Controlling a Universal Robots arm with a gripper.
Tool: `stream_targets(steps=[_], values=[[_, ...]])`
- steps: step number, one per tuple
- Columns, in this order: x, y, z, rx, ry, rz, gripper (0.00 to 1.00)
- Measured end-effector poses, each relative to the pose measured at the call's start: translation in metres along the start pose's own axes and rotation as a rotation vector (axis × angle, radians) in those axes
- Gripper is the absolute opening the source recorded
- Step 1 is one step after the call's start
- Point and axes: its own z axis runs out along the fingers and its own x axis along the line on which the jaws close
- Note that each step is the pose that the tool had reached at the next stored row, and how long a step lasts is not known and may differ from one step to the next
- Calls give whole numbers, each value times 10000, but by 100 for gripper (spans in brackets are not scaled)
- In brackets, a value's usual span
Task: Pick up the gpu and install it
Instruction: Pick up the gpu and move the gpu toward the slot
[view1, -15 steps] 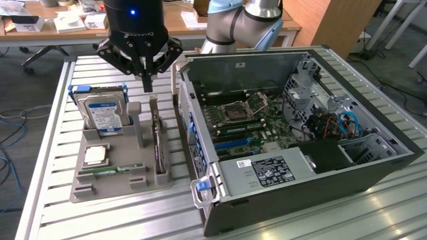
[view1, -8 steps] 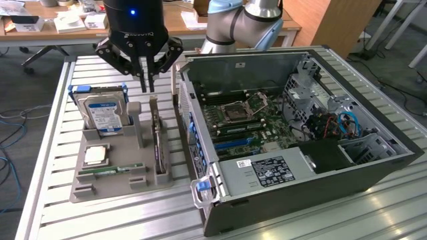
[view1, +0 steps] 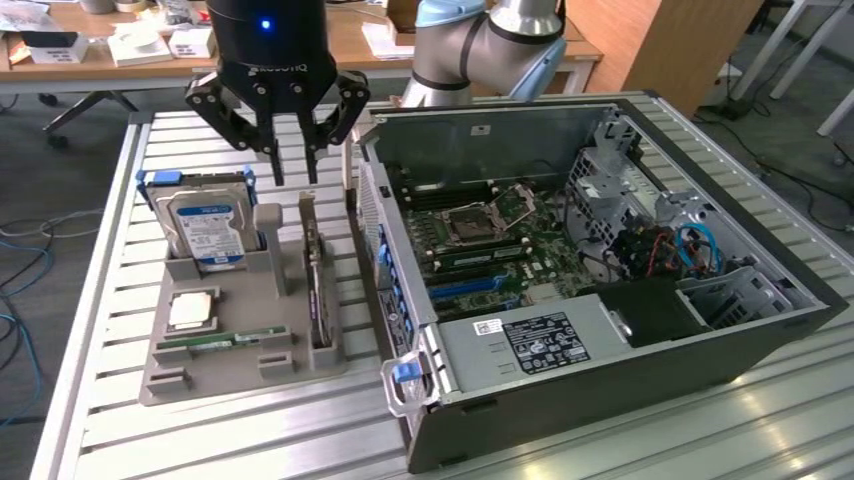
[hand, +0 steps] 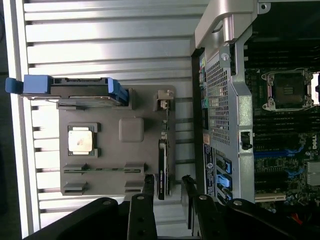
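The gpu (view1: 310, 272) stands on its long edge in a slot of the grey holder tray (view1: 227, 375), to the exterior view's left of the open computer case (view1: 587, 250). My gripper (view1: 296, 178) hangs above the gpu's far end, open, with nothing between its fingers. In the wrist view the gpu (hand: 161, 172) is a thin dark strip, and the two black fingertips (hand: 148, 181) straddle its near end without touching it. The motherboard (view1: 487, 240) lies exposed inside the case, with blue expansion slots (view1: 470, 288) near the case's rear wall.
In the tray stand a silver hard drive (view1: 207, 225) with a blue-white label, a processor chip (view1: 194, 310) and a green memory stick (view1: 220, 342). The case's rear wall (view1: 380, 250) rises right beside the gpu. A power supply (view1: 534, 340) fills the case's near corner.
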Motion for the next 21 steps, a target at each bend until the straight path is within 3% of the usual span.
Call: stream_targets(steps=[5,6,8,21], values=[[0,0,0,0,0,0,37],[0,0,0,0,0,0,43],[0,0,3,-1,-1,0,43],[5,-11,233,-1,0,0,43]])
